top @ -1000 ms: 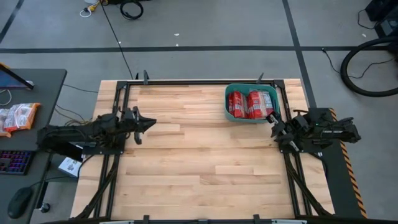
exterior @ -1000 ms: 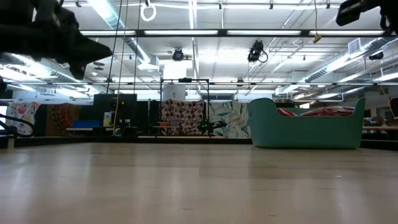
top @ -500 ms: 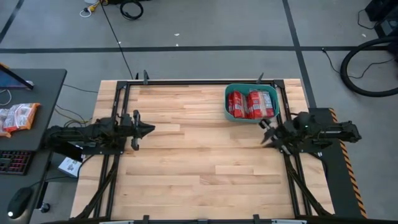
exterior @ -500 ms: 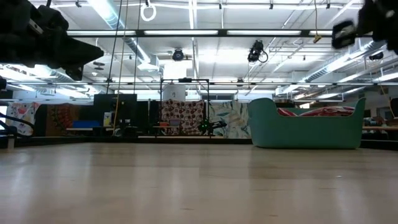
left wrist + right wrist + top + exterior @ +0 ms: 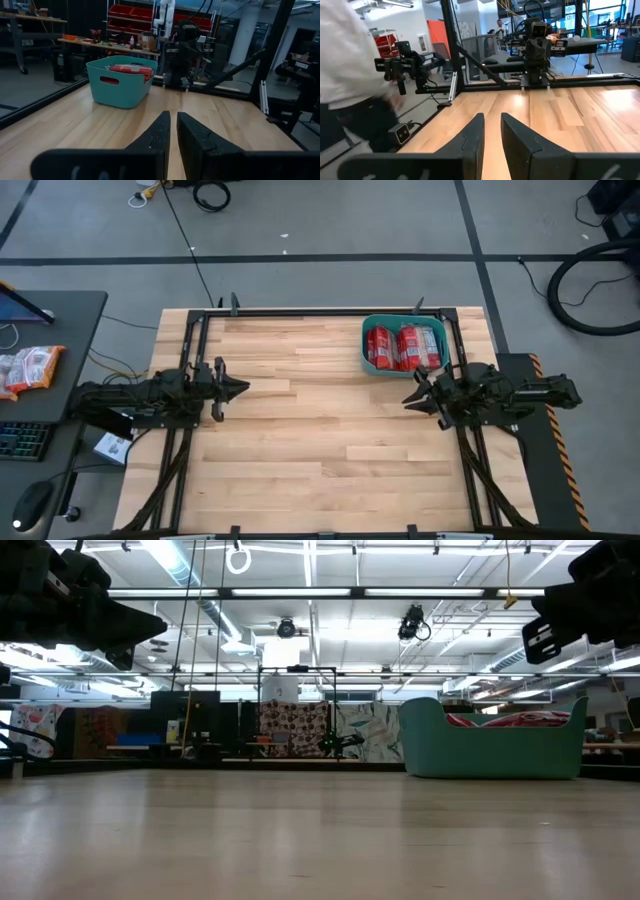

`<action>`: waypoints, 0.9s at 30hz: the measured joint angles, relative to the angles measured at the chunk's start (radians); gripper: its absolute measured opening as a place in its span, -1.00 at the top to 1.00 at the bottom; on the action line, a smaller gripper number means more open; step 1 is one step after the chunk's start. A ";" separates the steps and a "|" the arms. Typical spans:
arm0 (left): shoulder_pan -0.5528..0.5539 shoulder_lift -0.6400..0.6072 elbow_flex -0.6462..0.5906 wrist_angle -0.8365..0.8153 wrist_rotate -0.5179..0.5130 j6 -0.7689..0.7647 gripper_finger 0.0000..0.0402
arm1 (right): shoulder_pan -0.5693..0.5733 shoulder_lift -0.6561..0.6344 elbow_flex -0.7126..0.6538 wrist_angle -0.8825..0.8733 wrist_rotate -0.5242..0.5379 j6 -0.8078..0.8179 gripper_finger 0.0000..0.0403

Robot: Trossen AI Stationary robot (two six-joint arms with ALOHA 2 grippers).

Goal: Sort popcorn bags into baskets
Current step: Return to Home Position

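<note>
The teal basket [image 5: 366, 346] stands on the table near its far right corner; in the left wrist view the basket [image 5: 121, 85] shows ahead and off to one side. Red popcorn bags [image 5: 403, 347] lie inside it, and their tops [image 5: 510, 719] show over the rim. My left gripper [image 5: 240, 388] hovers level over the table's left side, shut and holding nothing, pointing right. My right gripper [image 5: 410, 400] hovers over the right side just nearer than the basket. It points left, slightly open and nothing in it. In the wrist views, each gripper [image 5: 173, 120] [image 5: 491, 120] faces the other arm.
Bare wood lies between the two arms. A side desk [image 5: 70, 305] left of the table carries orange-and-white packets [image 5: 30, 367] and a keyboard. In the right wrist view a person in white [image 5: 345, 75] moves beside the table's edge.
My right gripper has swung away from the basket, toward the table's near and left side. It has sunk and tipped level, and points left. My left gripper has sunk a little and then stayed still. The basket and bags have not moved.
</note>
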 joint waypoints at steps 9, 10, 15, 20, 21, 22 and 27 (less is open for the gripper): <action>0.000 0.000 0.000 0.000 0.000 0.000 0.81 | 0.000 0.000 0.000 0.000 0.000 0.000 0.66; 0.000 0.000 0.000 0.001 0.000 0.000 0.81 | 0.000 0.000 0.000 0.001 0.000 -0.001 0.66; 0.000 0.000 0.000 0.001 0.000 0.000 0.81 | 0.000 0.000 0.000 0.001 0.000 -0.001 0.66; 0.000 0.000 0.000 0.002 0.000 0.000 0.81 | 0.000 0.000 0.000 0.001 0.000 -0.001 0.66; 0.000 0.000 0.000 0.002 0.000 0.000 0.81 | 0.000 0.000 0.000 0.001 0.000 -0.001 0.66; 0.000 0.000 0.000 0.003 0.000 0.000 0.81 | 0.000 0.000 0.000 0.001 0.000 0.000 0.66; -0.037 0.000 0.000 0.003 0.000 0.000 0.81 | 0.000 0.000 0.000 0.001 0.000 0.000 0.66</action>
